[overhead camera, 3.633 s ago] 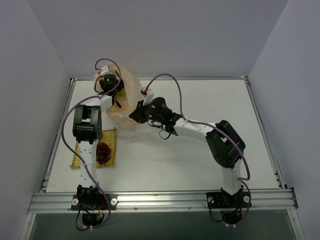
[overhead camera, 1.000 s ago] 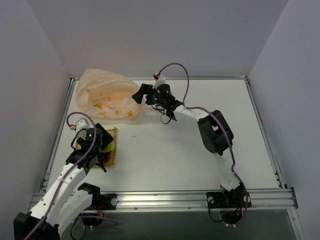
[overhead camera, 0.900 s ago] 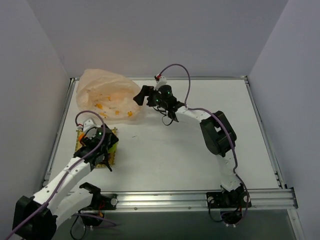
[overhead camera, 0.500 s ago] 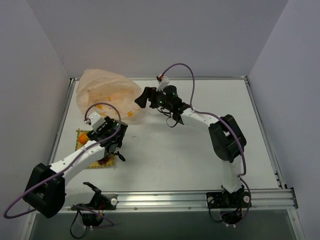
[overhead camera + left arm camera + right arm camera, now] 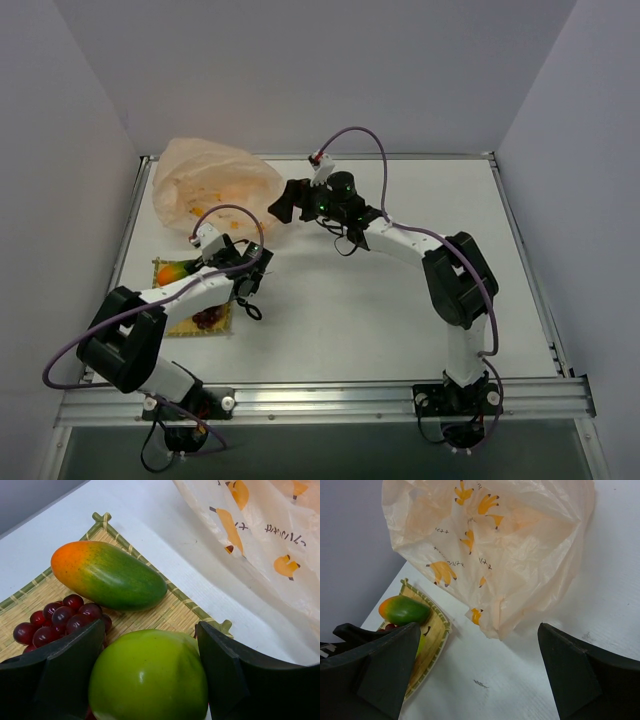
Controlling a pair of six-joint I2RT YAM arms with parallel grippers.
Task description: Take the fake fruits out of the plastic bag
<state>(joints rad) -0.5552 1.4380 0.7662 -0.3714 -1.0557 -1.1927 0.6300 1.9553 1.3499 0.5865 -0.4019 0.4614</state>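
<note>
Apple (image 5: 148, 675): sits pinched in left gripper (image 5: 150, 630), a finger (image 5: 55, 675) pressed to each side; cannot tell whether it rests on anything. Mango (image 5: 112, 575) and grapes (image 5: 60, 620): lie just ahead of those fingertips on mat (image 5: 165, 612), side by side, grapes nearer and to the left. Bag (image 5: 490, 555): lies crumpled on table (image 5: 600, 605), ahead and to the right of left gripper, apart from mat; also straight ahead of right gripper (image 5: 479, 626), near its fingertips. Right gripper: stands spread wide, nothing between its fingers.
</note>
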